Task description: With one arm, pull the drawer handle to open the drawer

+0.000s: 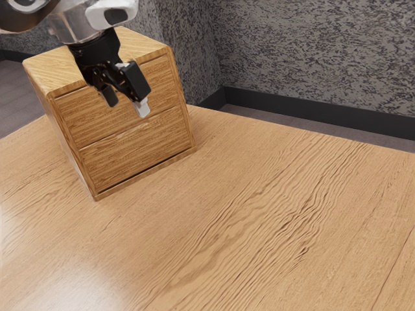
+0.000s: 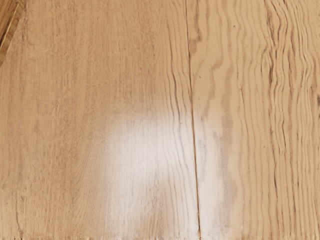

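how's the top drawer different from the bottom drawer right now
The top drawer has the open gripper in front of it, hiding part of its face; the bottom drawer is in full view. The top drawer sits under the cabinet top; the bottom drawer sits just above the table. Both have the same light wood grain and look shut.

Exterior cam: raised, off to the arm's side, angled down across the table (image 1: 272, 214) at mid range. The gripper (image 1: 126, 102) is far from the lens, with the cabinet (image 1: 130, 146) right behind it and the wall (image 1: 311, 45) beyond. Wrist cam: on the hand, facing the tabletop near the gripper, close in. Overlap: the wood-grain tabletop by the gripper.
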Robot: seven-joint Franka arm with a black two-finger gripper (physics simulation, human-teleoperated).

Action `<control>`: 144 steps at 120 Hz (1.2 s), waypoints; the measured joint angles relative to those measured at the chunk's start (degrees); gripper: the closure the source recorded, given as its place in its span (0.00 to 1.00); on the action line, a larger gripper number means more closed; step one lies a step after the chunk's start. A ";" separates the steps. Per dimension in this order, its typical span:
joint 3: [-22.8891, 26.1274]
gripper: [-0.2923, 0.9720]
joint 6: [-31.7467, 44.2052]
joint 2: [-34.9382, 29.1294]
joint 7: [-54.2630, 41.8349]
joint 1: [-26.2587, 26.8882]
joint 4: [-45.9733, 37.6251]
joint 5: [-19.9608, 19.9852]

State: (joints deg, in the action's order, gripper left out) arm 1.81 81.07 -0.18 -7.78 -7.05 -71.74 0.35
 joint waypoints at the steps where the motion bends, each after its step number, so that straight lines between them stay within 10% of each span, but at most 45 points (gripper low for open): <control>1: 0.01 0.23 -0.14 0.05 -0.02 0.08 -0.09 0.02; 36: -2.19 0.23 -1.58 0.17 -4.03 5.70 -0.59 -4.78; 70: -7.25 0.23 17.85 2.16 -15.50 13.01 -8.67 -14.31; 97: -8.78 0.23 29.79 2.97 -22.78 0.34 -12.33 -22.93; 115: -8.71 0.23 35.06 4.29 -26.25 -7.65 -12.48 -23.16; 144: -8.66 0.23 40.05 6.98 -30.34 3.56 -10.59 -21.25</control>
State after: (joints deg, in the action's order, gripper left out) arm -6.85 121.12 6.80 -38.12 -3.49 -82.32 -20.90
